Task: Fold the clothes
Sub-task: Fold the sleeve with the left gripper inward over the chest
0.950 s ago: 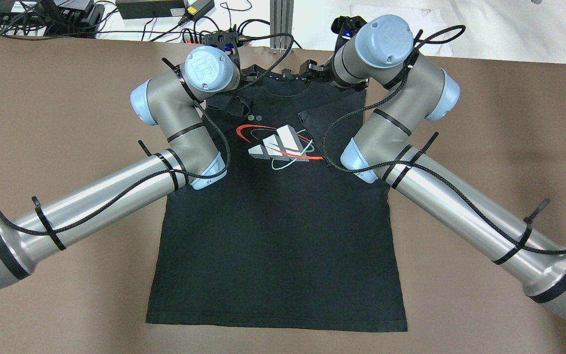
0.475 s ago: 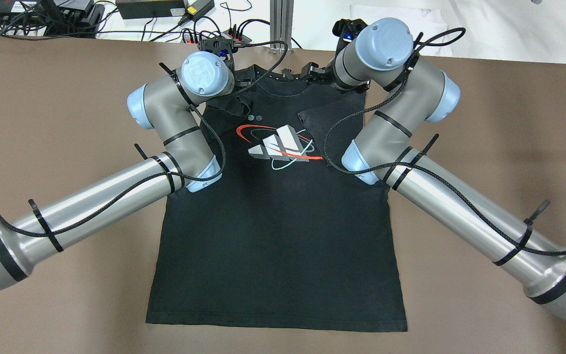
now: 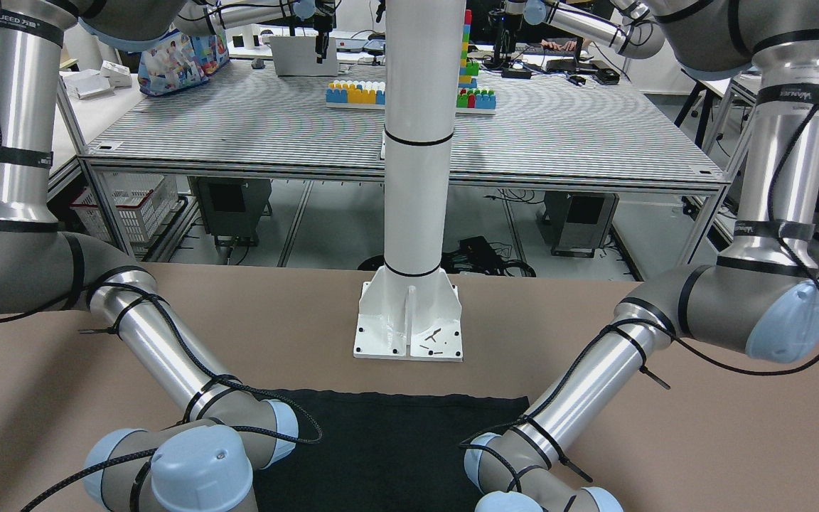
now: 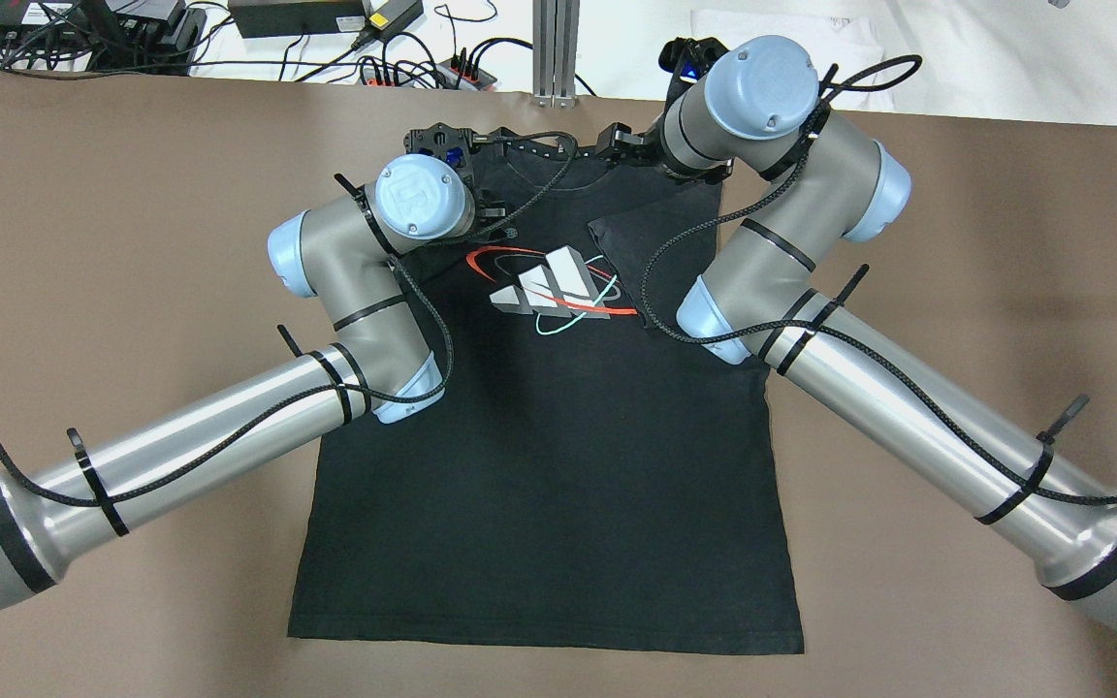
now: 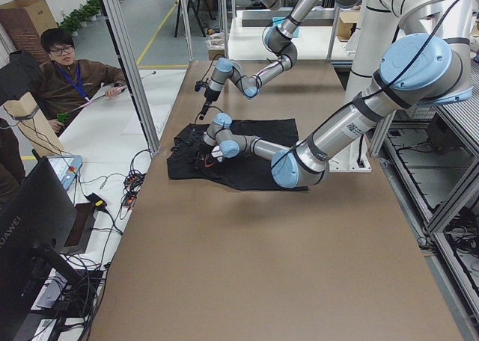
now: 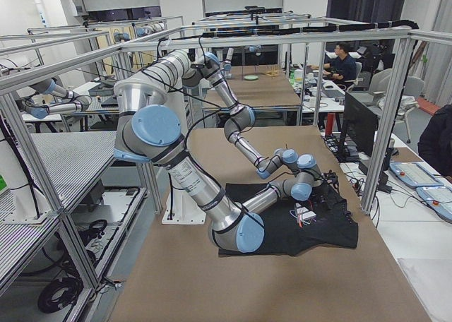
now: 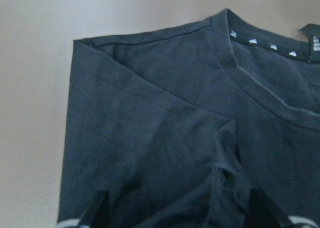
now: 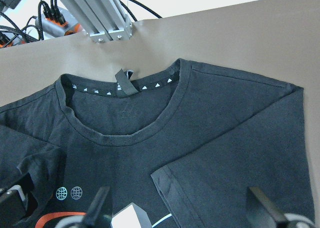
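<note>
Black T-shirt [image 4: 539, 465] lies flat, print up, on brown desk [image 4: 132, 194]: hem at 6 o'clock, collar at 12. Over the 11 o'clock shoulder, left gripper [image 7: 180, 208], jaws apart, empty; at 1 o'clock, right gripper [image 8: 177, 208], also apart, empty.

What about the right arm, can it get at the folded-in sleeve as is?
Probably yes. The right gripper hangs open over the T-shirt's folded-in sleeve, fingers straddling its hem, nothing between; the left arm sits over the other shoulder.
</note>
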Controlling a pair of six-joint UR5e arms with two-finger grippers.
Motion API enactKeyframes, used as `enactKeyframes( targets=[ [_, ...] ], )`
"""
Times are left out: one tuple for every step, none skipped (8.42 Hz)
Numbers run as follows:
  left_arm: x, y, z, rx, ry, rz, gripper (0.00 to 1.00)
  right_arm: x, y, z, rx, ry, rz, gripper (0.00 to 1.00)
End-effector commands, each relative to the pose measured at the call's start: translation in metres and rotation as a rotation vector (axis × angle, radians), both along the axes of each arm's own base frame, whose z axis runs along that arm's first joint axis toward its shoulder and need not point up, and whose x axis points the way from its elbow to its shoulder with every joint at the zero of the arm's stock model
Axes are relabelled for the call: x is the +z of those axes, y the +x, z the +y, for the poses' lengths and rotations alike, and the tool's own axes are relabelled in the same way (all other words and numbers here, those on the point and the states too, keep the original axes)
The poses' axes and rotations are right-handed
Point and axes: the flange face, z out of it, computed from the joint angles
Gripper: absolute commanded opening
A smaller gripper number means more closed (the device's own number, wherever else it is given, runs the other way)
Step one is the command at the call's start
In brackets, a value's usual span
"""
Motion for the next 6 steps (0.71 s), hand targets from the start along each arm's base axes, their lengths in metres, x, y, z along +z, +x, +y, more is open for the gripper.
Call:
enactKeyframes(
  targets=[
    [-0.036,0.040,0.059,0.007,-0.090,0.042,1.00,0.003,0.003,0.001,0.002,0.001,-0.001,0.94],
    [-0.048,0.038,0.066,0.002,-0.099,0.050,1.00,0.005,0.006,0.005,0.002,0.002,-0.002,0.94],
    [-0.052,0.037,0.067,0.005,-0.101,0.049,1.00,0.008,0.007,0.006,0.002,-0.002,0.001,0.94],
    [-0.056,0.033,0.062,0.002,-0.096,0.051,1.00,0.011,0.009,0.008,0.002,-0.003,0.002,0.94],
    [-0.055,0.014,0.045,-0.012,-0.091,0.047,1.00,0.014,0.011,0.011,0.000,-0.002,0.001,0.94],
    [-0.061,-0.006,0.030,0.014,-0.102,0.081,1.00,0.016,0.011,0.012,-0.006,-0.006,-0.001,0.94]
  ],
)
